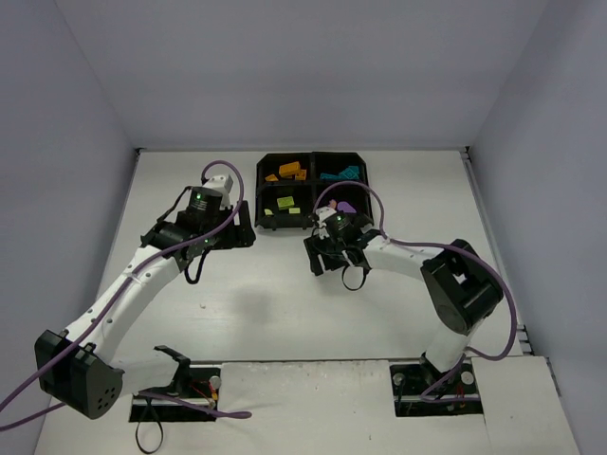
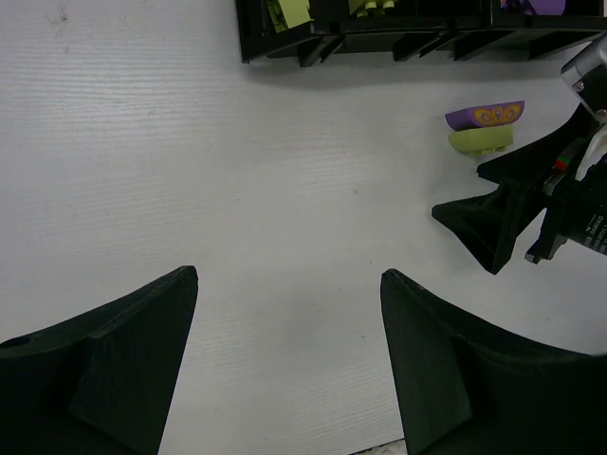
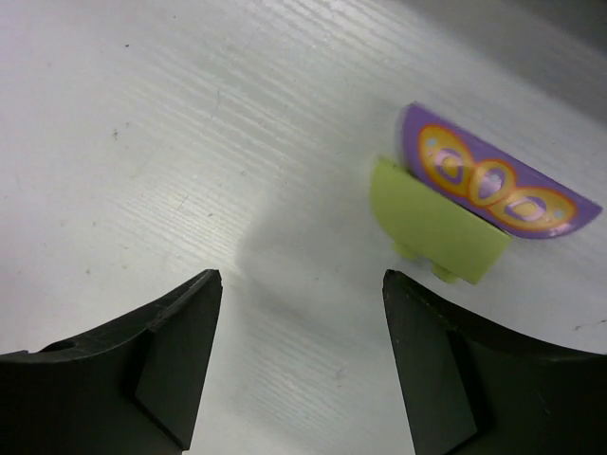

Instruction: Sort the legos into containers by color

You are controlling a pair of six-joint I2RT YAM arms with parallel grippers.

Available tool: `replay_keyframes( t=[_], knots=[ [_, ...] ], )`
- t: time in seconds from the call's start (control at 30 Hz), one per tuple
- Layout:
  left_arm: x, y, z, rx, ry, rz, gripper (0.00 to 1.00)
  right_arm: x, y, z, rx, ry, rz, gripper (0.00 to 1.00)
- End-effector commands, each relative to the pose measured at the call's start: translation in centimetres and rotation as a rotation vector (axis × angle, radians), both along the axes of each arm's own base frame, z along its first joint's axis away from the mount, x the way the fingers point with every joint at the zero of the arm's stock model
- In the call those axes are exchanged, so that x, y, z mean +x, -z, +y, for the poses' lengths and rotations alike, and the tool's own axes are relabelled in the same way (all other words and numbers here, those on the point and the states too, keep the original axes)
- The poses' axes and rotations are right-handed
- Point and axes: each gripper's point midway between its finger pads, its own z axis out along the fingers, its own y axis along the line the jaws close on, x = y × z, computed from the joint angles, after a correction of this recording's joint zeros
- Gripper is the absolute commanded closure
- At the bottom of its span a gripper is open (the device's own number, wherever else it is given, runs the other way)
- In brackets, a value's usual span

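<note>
Holding colour-sorted legos [image 1: 285, 173], tray [image 1: 313, 154] lies beyond left claw [image 2: 289, 284] and right claw [image 3: 302, 284], both apart

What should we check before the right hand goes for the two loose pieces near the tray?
1. Right hand open and empty: ok.
2. Purple rounded piece and yellow-green brick centred in its opening: not ok, both lie off to one side.
3. Pieces apart enough for a single pick: not ok, they touch.
4. Pieces snapped together: cannot tell.
5. Left hand out of the way: ok, it is open, empty and apart.
6. Tray shows purple and yellow-green compartments: ok.
</note>
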Motion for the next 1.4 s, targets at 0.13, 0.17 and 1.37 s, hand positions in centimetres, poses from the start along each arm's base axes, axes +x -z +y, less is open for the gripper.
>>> replay_keyframes(
  t=[0.13,0.17,1.37],
  knots=[
    [1.1,-2.1,-0.7,-0.030,0.015,-0.070,0.29,2.4,-3.7,-1.5,-0.050,0.074,-0.139,0.34],
    [1.0,-2.0,-0.8,-0.032,0.020,-0.066,0.29,2.4,-3.7,-1.8,-0.064,0.083,-0.134,0.32],
    [0.5,-1.4,-0.4,-0.004,0.032,-0.055,0.29,6.6,-1.0,-1.0,-0.034,0.509,-0.062,0.35]
  ],
)
